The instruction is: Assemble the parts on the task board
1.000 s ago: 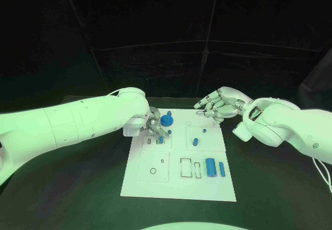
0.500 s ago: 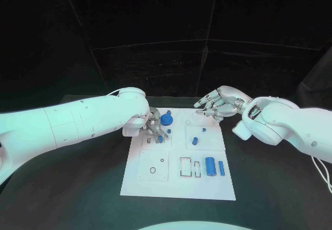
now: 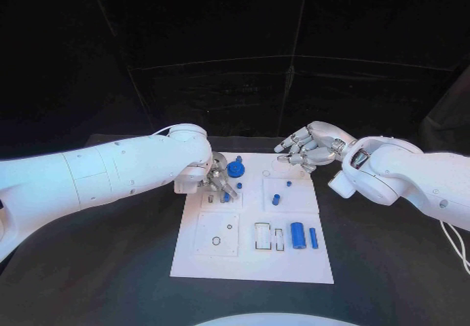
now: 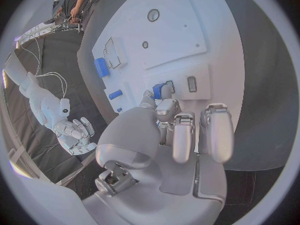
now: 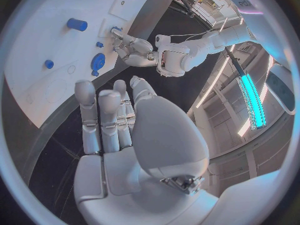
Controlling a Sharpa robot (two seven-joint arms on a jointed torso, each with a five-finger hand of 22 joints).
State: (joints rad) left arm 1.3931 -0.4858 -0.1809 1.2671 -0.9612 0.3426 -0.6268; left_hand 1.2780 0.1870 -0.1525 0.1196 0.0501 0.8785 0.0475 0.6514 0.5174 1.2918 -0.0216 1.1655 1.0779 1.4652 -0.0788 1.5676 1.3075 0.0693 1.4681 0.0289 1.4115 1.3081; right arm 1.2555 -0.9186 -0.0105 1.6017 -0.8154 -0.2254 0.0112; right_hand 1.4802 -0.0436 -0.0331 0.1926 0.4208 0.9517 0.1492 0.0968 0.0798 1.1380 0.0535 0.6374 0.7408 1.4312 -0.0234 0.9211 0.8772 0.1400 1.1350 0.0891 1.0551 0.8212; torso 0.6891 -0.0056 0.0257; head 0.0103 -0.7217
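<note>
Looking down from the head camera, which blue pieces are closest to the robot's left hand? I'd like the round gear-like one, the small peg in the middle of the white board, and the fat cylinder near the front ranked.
From the left hand:
1. Round blue piece, right beside the hand at the task board's far end.
2. Small blue peg, mid-board, toward the right.
3. Fat blue cylinder, on the board's near half, right side.

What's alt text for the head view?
The left robot hand works over small blue parts at the far-left corner of the flat white rectangular task board on the black table. The right robot hand hovers empty, fingers apart, by the far-right corner.
</note>
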